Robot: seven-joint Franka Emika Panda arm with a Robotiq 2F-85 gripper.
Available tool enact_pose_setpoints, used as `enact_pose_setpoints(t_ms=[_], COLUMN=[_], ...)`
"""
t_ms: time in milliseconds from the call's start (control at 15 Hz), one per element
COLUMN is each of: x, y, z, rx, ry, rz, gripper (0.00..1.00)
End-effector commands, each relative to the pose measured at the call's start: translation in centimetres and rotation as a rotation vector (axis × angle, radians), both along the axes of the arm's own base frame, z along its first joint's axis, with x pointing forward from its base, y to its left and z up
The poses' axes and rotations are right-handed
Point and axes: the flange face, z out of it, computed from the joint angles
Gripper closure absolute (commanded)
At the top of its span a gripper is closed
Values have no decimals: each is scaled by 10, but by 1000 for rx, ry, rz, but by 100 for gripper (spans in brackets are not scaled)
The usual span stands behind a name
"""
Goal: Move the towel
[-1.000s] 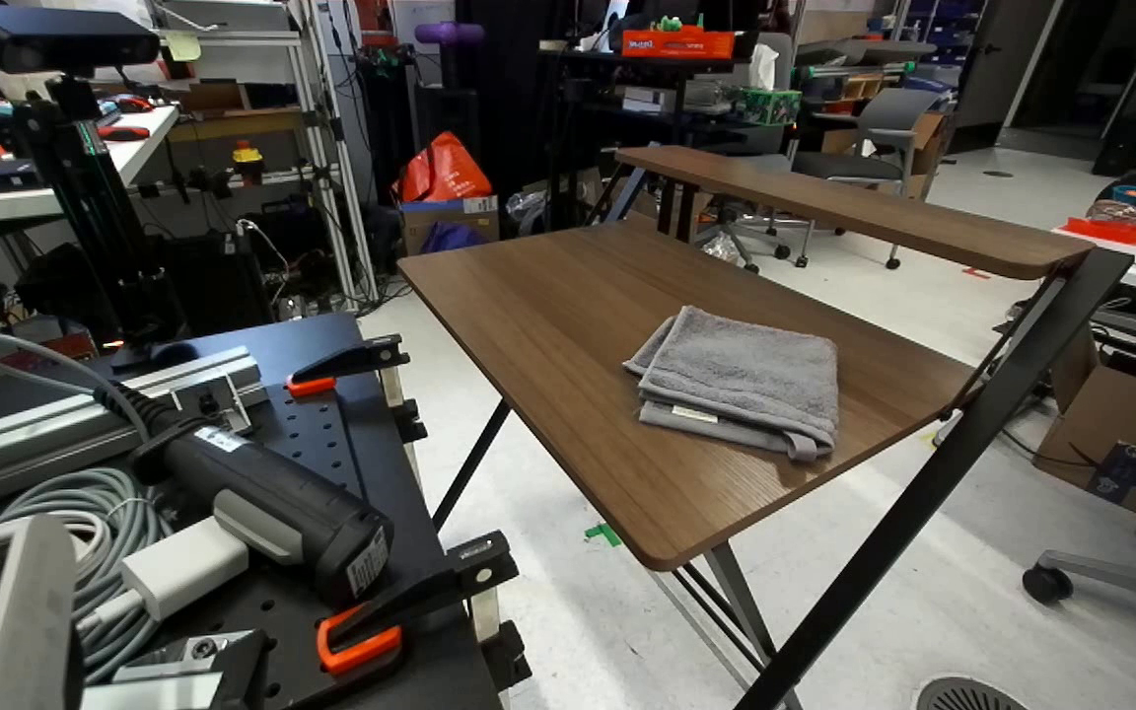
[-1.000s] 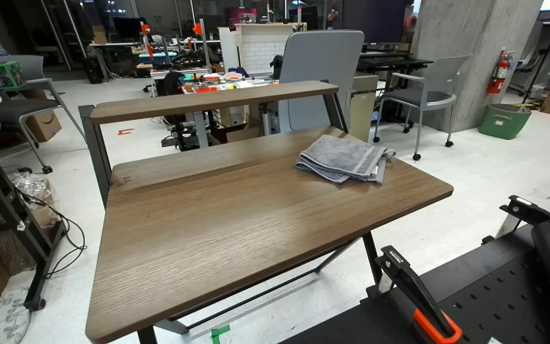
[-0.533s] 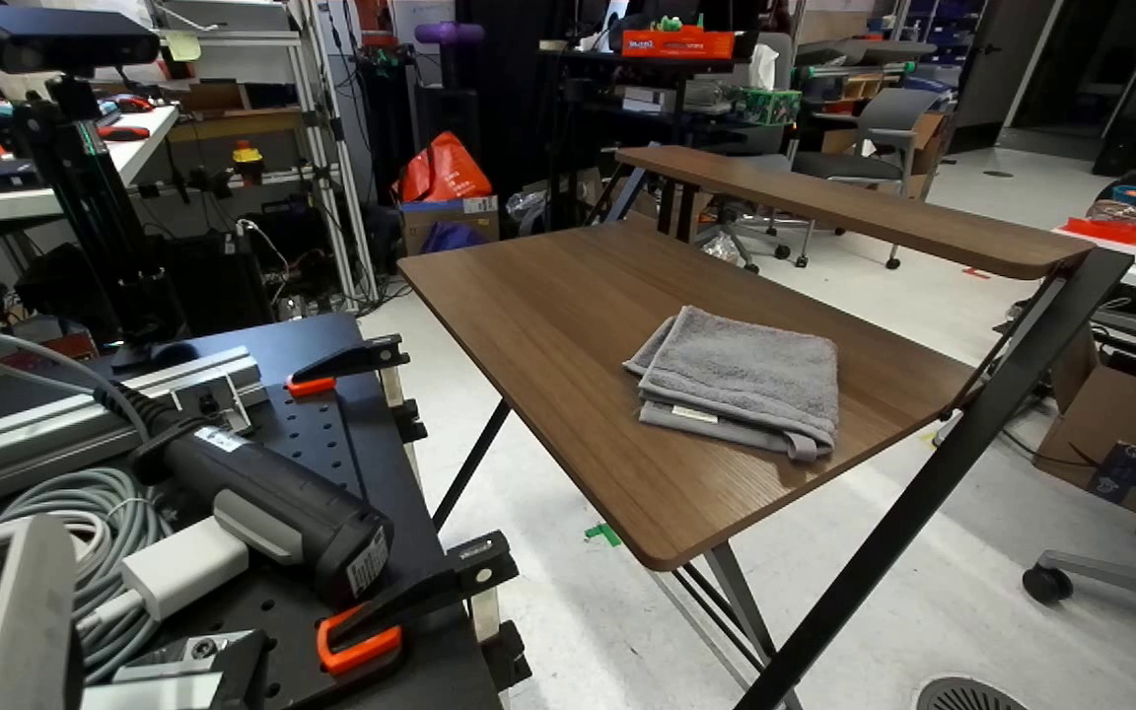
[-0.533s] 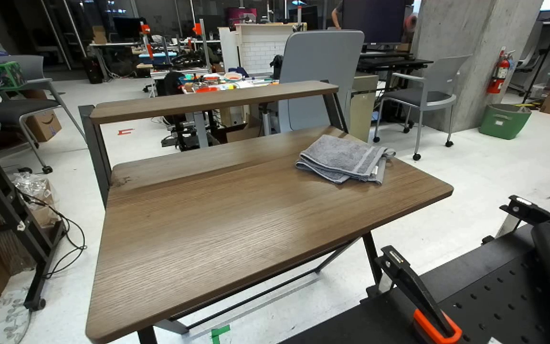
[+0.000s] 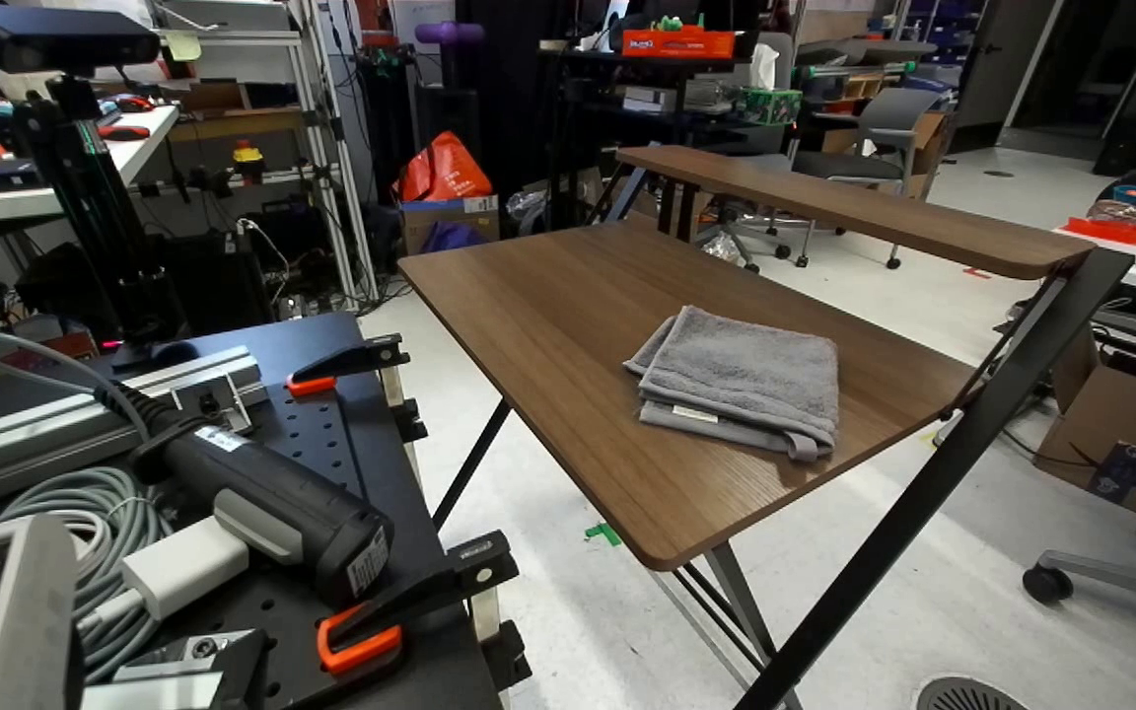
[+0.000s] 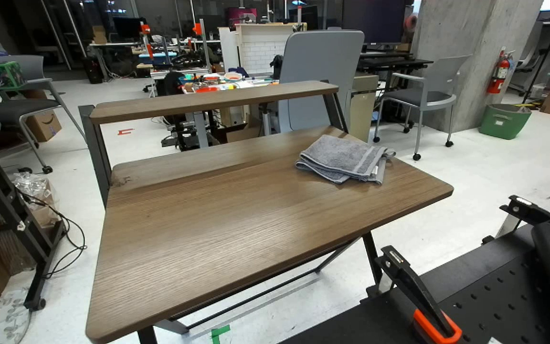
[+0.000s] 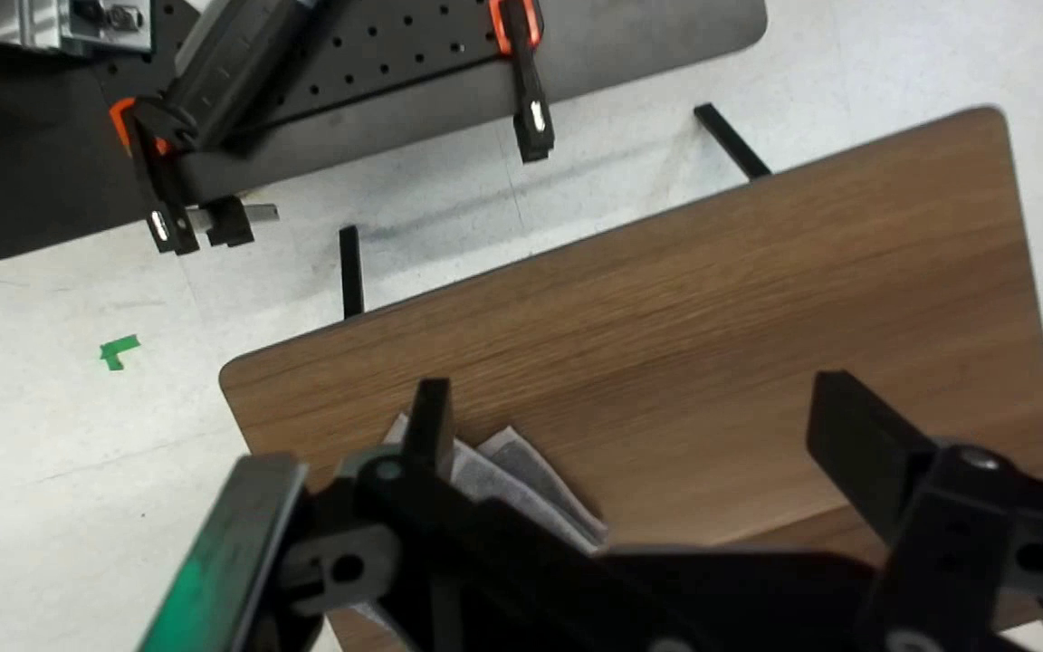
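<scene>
The towel is a folded grey cloth lying flat on the brown desk. It lies near one end of the desktop, with layered edges and a small loop at a corner. The towel and desk also show in the other exterior view. In the wrist view, my gripper is open, its fingers wide apart with desktop and part of the towel seen between the tips. The towel shows partly behind the left finger; the rest is hidden by the gripper. The gripper is in neither exterior view.
A raised wooden shelf runs along one long side of the desk on dark metal legs. A black perforated bench with orange-handled clamps stands beside the opposite side, across a floor gap. Chairs stand beyond.
The towel and desk have not moved. In an exterior view, a person partly seen in the far background has gone out of view.
</scene>
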Motion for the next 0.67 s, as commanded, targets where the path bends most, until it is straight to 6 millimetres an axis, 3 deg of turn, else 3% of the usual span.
enact_pose_setpoints(t_ms=[0, 267, 600], x=[50, 95, 142], y=[-30, -62, -83], z=[-44, -96, -155], rx=[-6, 2, -16], ry=[-52, -86, -119], rz=[-135, -309, -513], gripper=[0, 0, 0])
